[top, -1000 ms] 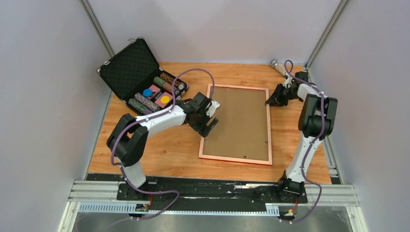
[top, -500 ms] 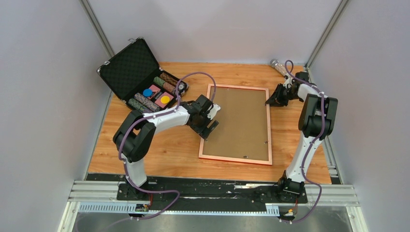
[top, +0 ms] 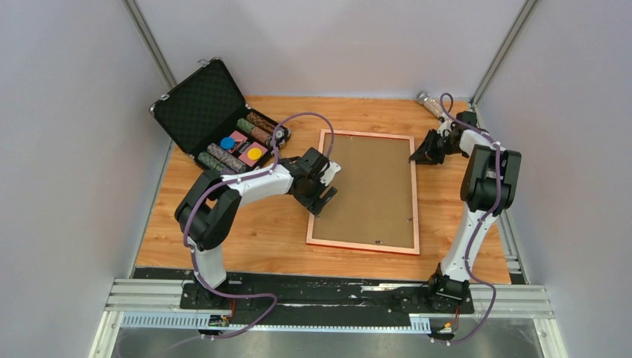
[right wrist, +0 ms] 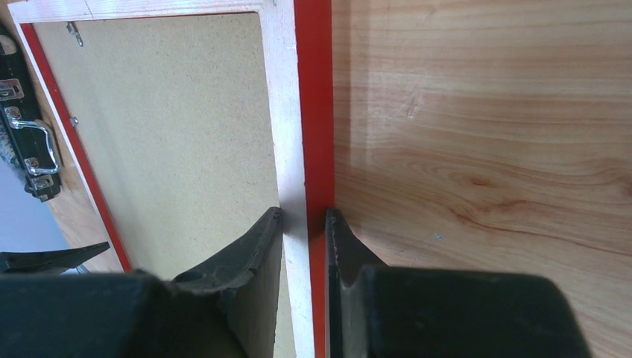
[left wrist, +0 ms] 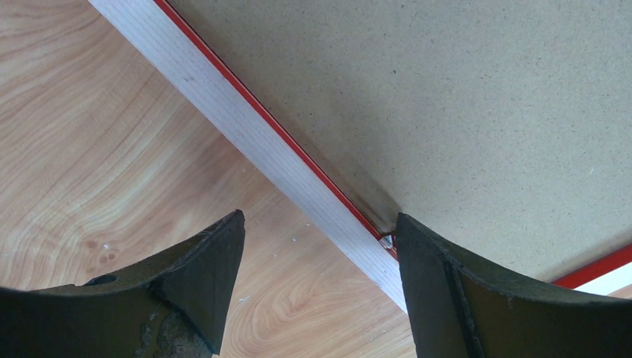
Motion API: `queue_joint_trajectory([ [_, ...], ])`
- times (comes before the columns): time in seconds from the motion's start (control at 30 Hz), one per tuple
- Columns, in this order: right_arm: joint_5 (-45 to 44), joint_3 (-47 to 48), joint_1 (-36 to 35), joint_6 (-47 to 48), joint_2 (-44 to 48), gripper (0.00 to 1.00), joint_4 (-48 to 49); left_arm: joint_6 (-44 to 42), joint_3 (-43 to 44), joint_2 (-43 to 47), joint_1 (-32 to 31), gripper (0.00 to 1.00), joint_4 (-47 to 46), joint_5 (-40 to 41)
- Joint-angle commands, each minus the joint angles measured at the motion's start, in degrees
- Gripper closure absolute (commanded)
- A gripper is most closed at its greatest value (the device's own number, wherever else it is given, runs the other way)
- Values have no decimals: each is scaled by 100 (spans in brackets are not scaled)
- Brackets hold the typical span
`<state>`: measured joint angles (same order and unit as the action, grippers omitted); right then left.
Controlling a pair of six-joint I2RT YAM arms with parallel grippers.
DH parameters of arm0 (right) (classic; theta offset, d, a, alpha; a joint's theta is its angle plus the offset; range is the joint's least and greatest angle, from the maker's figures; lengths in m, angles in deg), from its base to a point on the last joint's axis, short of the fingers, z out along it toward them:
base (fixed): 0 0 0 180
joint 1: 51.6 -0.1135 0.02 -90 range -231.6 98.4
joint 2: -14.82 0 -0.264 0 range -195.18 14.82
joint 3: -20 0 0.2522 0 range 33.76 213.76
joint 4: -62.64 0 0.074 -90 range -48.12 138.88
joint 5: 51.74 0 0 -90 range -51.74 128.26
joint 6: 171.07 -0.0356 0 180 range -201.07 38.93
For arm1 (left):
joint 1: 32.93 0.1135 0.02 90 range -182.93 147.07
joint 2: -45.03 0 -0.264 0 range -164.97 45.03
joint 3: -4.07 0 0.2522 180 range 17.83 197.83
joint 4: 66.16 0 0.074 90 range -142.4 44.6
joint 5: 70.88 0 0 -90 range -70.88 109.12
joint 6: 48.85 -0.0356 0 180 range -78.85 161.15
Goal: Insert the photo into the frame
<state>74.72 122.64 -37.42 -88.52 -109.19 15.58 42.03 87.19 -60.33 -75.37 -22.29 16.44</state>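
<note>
The frame (top: 363, 246) lies on the table with its pinkish-copper face up and the brown backing board (top: 373, 190) set inside it. The photo is hidden. My left gripper (top: 328, 183) is open at the frame's left rail (left wrist: 223, 112). One finger rests on the backing board (left wrist: 462, 89) by a small metal tab, the other over the bare table. My right gripper (top: 414, 156) is shut on the frame's right rail (right wrist: 298, 89) near the far corner, one finger inside over the board (right wrist: 171, 112), one outside against the red edge.
An open black foam-lined case (top: 212, 112) with poker chips stands at the back left; its latch shows in the right wrist view (right wrist: 33, 153). A small jar (top: 428, 102) lies at the back right corner. Grey walls close in on both sides.
My left arm's elbow has swung a little to the right while its gripper stays at the frame's left rail. The right arm and the frame have not moved.
</note>
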Motion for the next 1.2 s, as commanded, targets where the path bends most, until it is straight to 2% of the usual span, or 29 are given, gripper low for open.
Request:
queue_joint_trajectory([
  [0.0, -2, -18, 129, -113, -134, 100, 227, -230, -152, 116, -63, 19, 60, 137],
  [0.57, 29, -13, 165, -108, -170, 100, 227, -254, -199, 282, -63, 19, 126, 111],
  [0.77, 97, -11, 165, -76, -168, 99, 226, -217, -116, 350, -68, 15, 123, 104],
  [0.93, 327, -41, 161, 102, -39, 84, 173, -213, 89, 505, -63, 7, 139, 235],
  [1.07, 501, -170, 138, 428, 171, 68, -20, -285, 211, 722, -50, 1, 100, 543],
  [1.17, 446, -459, 69, 687, 405, 58, -158, -308, 379, 817, -8, 0, 97, 672],
])
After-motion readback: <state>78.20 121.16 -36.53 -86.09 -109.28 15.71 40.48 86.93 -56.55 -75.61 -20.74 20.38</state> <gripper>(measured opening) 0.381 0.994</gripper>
